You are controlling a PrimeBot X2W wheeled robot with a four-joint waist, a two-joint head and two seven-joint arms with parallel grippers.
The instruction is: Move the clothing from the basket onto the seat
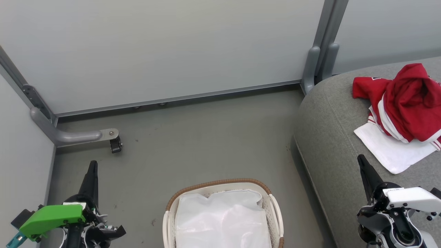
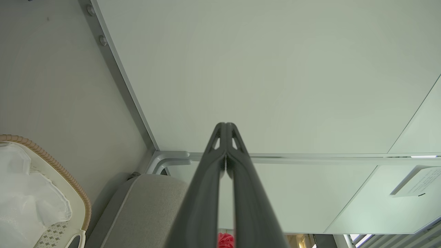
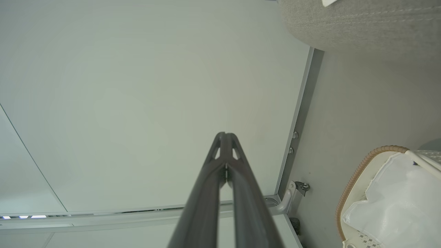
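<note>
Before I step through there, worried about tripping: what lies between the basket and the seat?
Bare grey floor, nothing on it, between the basket and the seat; the head view shows it.

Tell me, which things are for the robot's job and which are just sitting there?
For the job:
- the clothing, red and white, piled on the seat
- the basket
- the left gripper and the right gripper, both shut on nothing

Just there:
- the white liner in the basket
- the metal foot
- the wall panel
- the floor
</note>
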